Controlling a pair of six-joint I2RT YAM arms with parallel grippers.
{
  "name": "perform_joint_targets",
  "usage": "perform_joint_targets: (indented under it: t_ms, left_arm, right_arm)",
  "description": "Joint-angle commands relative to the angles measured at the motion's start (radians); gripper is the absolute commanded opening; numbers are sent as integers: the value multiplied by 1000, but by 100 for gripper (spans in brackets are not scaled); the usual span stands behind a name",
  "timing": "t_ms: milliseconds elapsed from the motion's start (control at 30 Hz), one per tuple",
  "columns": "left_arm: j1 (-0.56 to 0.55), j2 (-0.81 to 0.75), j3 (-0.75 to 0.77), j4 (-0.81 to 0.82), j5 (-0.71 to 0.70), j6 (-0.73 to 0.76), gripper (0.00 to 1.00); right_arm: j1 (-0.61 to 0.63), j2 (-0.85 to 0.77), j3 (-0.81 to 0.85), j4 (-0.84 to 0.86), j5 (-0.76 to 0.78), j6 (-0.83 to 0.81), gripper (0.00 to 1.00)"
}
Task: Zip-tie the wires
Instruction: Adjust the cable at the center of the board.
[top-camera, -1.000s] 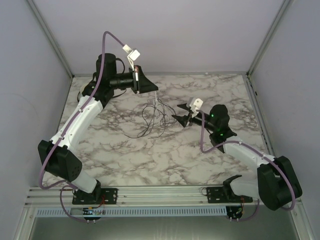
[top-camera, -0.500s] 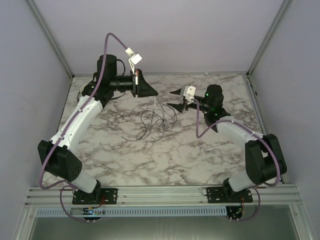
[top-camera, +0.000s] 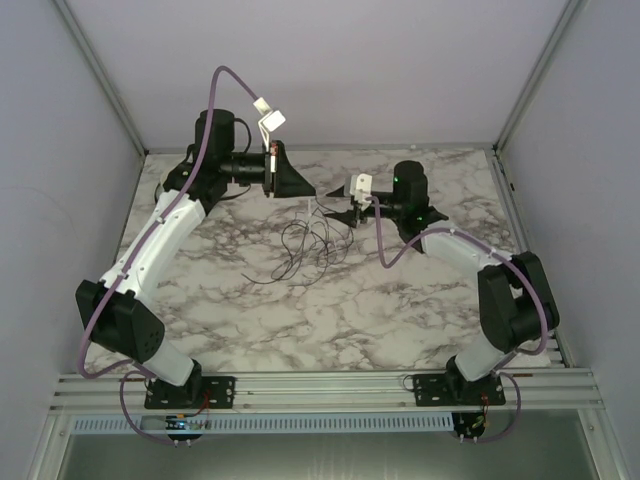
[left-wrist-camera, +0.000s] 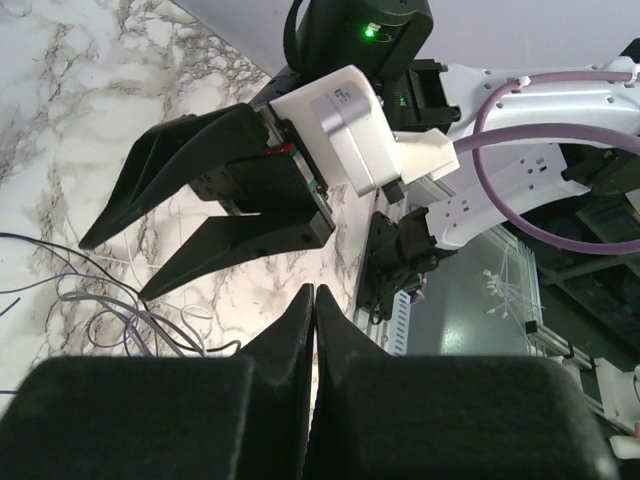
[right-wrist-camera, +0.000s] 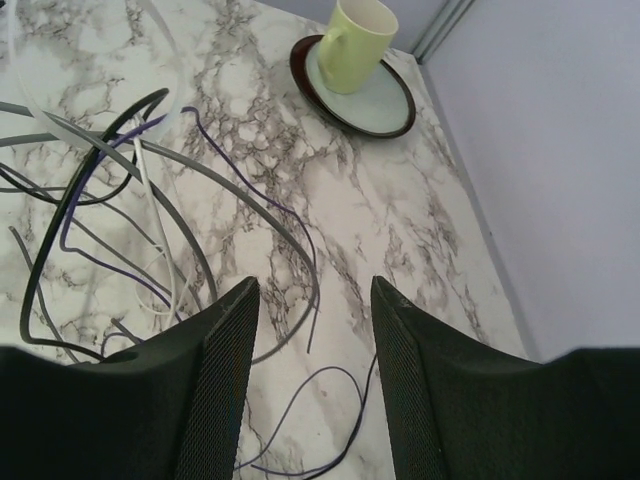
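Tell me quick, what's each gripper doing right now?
Left gripper: closed, holding the wires.
Right gripper: open, empty.

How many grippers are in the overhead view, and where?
2. The left gripper, shut, is at the far edge of the wires; the right gripper, open, faces it from the right.

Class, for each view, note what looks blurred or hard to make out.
Top external: the thin dark tangled wires are barely resolved. Left wrist: the black left gripper is blurred. Right wrist: the wire loops at upper left look soft.
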Motion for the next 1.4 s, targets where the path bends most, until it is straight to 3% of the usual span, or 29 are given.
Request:
perform_joint_targets:
  t_ms: [0, 300, 733, 1367]
  left_arm:
    - [7, 3, 41, -9, 40, 18, 0]
    - [7, 10, 38, -9, 44, 14, 0]
    - [9, 17, 47, -7, 12, 10, 0]
    - [26, 3, 38, -48, -22, 36, 0]
  right_arm:
    - [33, 26, 70, -14, -51, -53, 48]
    - [73, 64, 117, -20, -47, -57, 41]
    - [76, 9, 64, -88, -4, -61, 0]
    - [24, -195, -96, -117, 192, 10, 0]
